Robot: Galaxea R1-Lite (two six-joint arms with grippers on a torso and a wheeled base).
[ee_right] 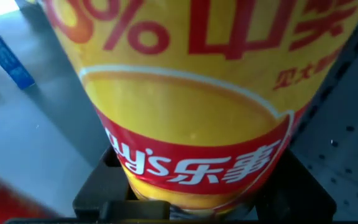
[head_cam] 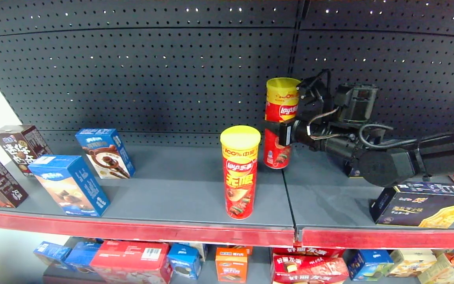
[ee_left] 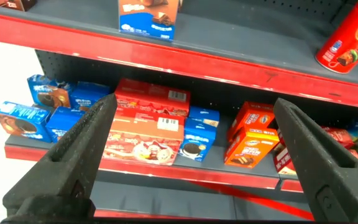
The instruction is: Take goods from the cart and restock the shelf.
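Toward shelf (head_cam: 172, 189) rear, right end effector (head_cam: 279, 132) grips red-and-yellow can (head_cam: 280, 100).

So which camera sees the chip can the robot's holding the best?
The head view: the held can shows whole, upright, in the right gripper near the shelf's back. The right wrist view catches just its label up close. The left wrist view faces the lower shelf.

Left of the front chip can (head_cam: 240, 171), the shelf (head_cam: 172, 189) lies open as far as a blue box (head_cam: 69, 185). Behind the can to its right, a second can (head_cam: 280, 106), gripped by the right hand (head_cam: 282, 134), blocks the back. Farther right lies a dark flat box (head_cam: 424, 205).
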